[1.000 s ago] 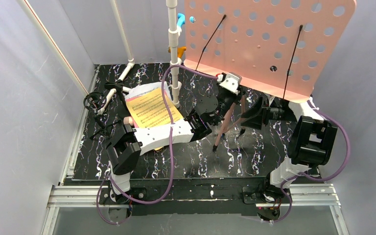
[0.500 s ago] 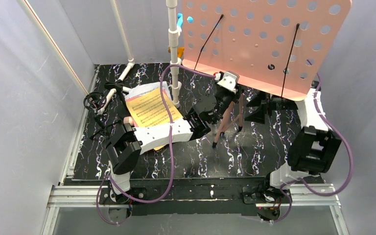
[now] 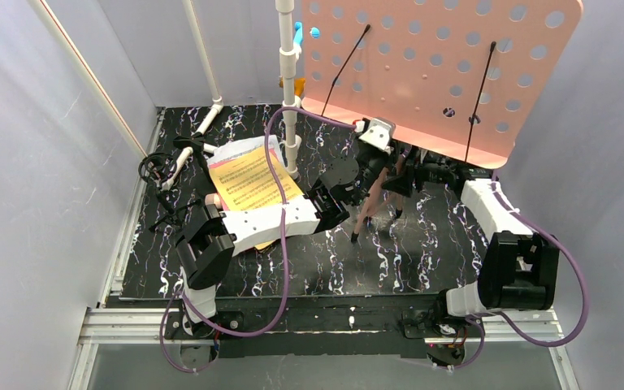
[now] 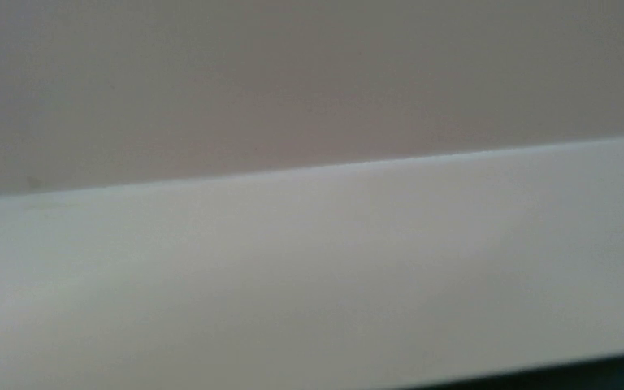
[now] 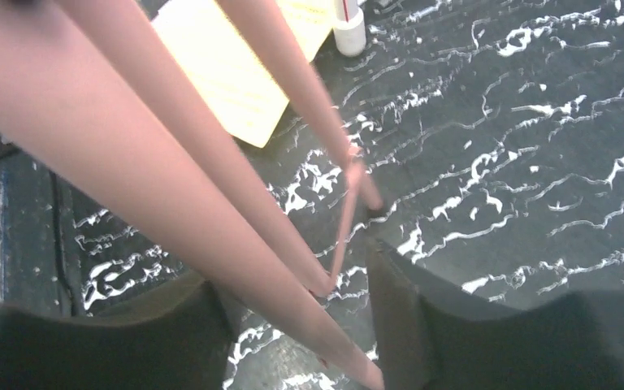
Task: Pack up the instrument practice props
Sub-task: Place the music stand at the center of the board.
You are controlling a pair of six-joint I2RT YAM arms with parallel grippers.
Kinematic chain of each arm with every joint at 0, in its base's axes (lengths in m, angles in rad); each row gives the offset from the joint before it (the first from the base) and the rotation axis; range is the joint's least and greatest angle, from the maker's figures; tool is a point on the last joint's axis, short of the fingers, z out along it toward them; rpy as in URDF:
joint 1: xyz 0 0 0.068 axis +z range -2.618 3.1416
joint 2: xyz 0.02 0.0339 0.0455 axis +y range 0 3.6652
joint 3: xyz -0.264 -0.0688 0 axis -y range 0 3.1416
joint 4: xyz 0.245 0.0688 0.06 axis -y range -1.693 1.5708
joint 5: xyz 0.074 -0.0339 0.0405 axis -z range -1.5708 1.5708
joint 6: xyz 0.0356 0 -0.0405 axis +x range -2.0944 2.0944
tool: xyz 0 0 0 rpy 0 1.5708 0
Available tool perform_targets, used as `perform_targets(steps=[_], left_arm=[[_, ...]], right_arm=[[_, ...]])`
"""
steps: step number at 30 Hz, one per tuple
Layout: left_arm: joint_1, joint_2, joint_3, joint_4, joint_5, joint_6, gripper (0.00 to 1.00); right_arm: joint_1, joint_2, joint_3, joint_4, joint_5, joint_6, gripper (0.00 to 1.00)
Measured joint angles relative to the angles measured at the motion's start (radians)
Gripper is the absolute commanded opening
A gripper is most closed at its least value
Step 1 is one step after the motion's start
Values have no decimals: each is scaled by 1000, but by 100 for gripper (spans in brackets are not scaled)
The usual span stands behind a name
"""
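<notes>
**Astride a leg of the pink stand**

Much is hidden from me. My left wrist view is only a blurred pale-pink surface above a white band, and no fingers show in it. From above, my left gripper [image 3: 370, 156] meets the pink music stand [image 3: 439, 65] at its shaft, tucked under the desk's lower edge. I cannot tell whether it is clenched there. My right gripper [image 5: 292, 280] is spread, with one dark finger on either side of a tripod leg [image 5: 171, 162]. The marbled table [image 3: 422, 252] shows between that leg and one finger.

The stand sits between my two grippers, and the frame cuts off the top of its desk. I count two black wire page-holders [image 3: 349, 61] on the desk. From above I see two feet; the rest are hidden.

Left of the stand lies one yellow sheet-music page [image 3: 252, 185] on white pages [image 3: 240, 150] whose number is unclear, partly under my left arm. One white pipe frame [image 3: 290, 106] rises just left of the desk.
</notes>
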Motion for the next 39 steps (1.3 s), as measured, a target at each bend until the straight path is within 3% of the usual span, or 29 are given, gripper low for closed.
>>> perform_targets(steps=[3, 5, 7, 15, 23, 27, 39], left_arm=[[6, 0, 0, 0, -8, -3, 0], [9, 0, 1, -2, -8, -5, 0], [18, 0, 4, 2, -9, -2, 0], [0, 1, 75, -67, -14, -2, 0], [-31, 1, 146, -156, -11, 3, 0], [-39, 10, 146, -216, -4, -13, 0], [8, 114, 169, -351, 71, -108, 0]], right_arm=[[21, -21, -12, 37, -6, 42, 15], [22, -38, -26, 66, -16, -6, 1], [42, -76, -53, 76, -12, -32, 1], [45, -202, -106, 79, -43, 243, 1], [38, -332, -266, 412, -26, 637, 1], [39, -390, -372, 488, -7, 792, 1], [55, -474, -562, 491, 71, 1147, 1]])
